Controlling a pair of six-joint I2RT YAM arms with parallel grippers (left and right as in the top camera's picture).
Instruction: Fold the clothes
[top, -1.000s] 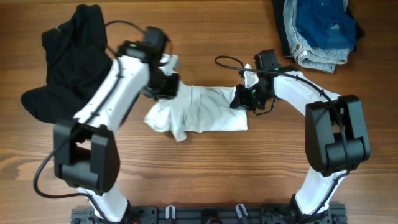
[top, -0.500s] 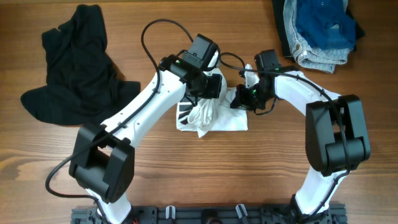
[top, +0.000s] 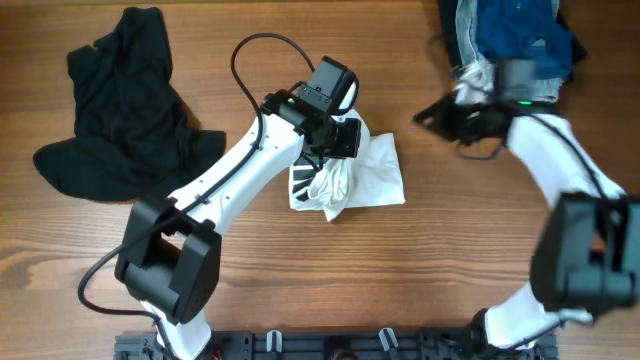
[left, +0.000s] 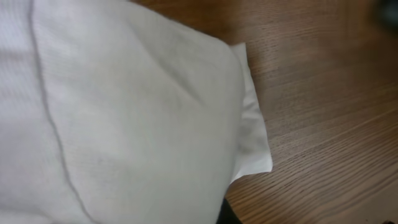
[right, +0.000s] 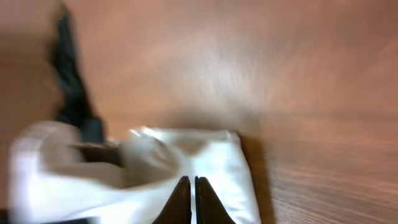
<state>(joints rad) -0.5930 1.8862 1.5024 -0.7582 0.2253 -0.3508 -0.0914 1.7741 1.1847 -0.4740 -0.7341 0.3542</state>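
Note:
A white garment (top: 375, 175) lies at the table's middle, its left part folded over to the right and bunched. My left gripper (top: 338, 140) is over its top edge and holds the folded part. The cloth covers the left and middle of the left wrist view (left: 137, 112) and hides the fingers. My right gripper (top: 432, 113) is off the garment, blurred, up and to the right of it. In the right wrist view its fingers (right: 189, 199) are pressed together and empty, with the white garment (right: 217, 162) ahead of them.
A crumpled black garment (top: 115, 110) lies at the far left. A pile of blue denim clothes (top: 515, 45) sits at the back right corner, close behind the right arm. Bare wood table (top: 480, 250) lies in front.
My left gripper carried the garment's left part across to the right, folding it over. My right gripper let go of the right edge and swung away to the upper right.

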